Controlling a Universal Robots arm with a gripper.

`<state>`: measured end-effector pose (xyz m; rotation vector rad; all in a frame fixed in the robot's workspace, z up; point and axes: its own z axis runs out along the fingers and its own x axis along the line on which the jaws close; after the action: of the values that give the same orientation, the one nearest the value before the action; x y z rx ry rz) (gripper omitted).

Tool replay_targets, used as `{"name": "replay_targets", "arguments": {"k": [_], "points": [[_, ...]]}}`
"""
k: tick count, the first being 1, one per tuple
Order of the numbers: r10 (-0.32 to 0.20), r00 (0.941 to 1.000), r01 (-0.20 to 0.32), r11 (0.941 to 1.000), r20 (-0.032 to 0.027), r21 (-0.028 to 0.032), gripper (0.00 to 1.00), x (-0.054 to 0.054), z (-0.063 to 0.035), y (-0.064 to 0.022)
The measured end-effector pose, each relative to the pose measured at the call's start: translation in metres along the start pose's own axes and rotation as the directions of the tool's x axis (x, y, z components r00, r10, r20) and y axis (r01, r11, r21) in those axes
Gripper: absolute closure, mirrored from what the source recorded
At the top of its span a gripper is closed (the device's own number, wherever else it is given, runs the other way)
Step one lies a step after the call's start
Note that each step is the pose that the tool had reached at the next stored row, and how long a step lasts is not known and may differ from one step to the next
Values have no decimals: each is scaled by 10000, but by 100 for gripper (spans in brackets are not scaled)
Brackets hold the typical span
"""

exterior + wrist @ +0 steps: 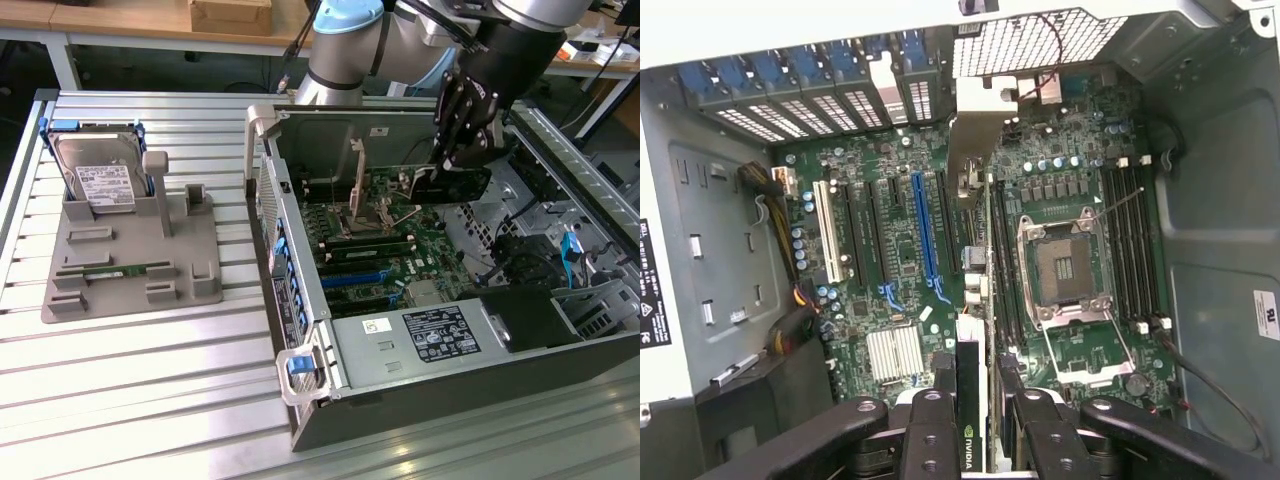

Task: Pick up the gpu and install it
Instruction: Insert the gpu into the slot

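exterior view: the gripper (462, 150) hangs inside the open case (300, 330), above the motherboard (400, 250) and toward the case's far side. it carries the gpu (455, 186), a dark card held edge-down, presumably so its connector edge faces the slots. on the exterior view's left a grey holder (130, 270) stands well apart from the case, with the hard drive (100, 180) upright at its far end and a memory stick (115, 270) lying in a groove.

wrist view: the fingers (930, 430) are closed partway on the gpu (972, 400), one to each face, gripping its upper edge; the card runs away from the camera down toward the board. the blue slot (925, 235) lies just beside the card's line. the card appears clear of the board, not seated; contact cannot be told for certain.
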<state>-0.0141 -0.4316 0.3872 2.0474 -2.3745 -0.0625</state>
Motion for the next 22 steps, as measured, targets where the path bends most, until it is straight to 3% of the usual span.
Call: {"name": "replay_targets", "arguments": {"k": [17, 22], "points": [[-1, 10000, 1, 10000, -1, 0, 73, 2, 52, -2], [-2, 10000, 2, 10000, 1, 0, 73, 14, 83, 71]]}}
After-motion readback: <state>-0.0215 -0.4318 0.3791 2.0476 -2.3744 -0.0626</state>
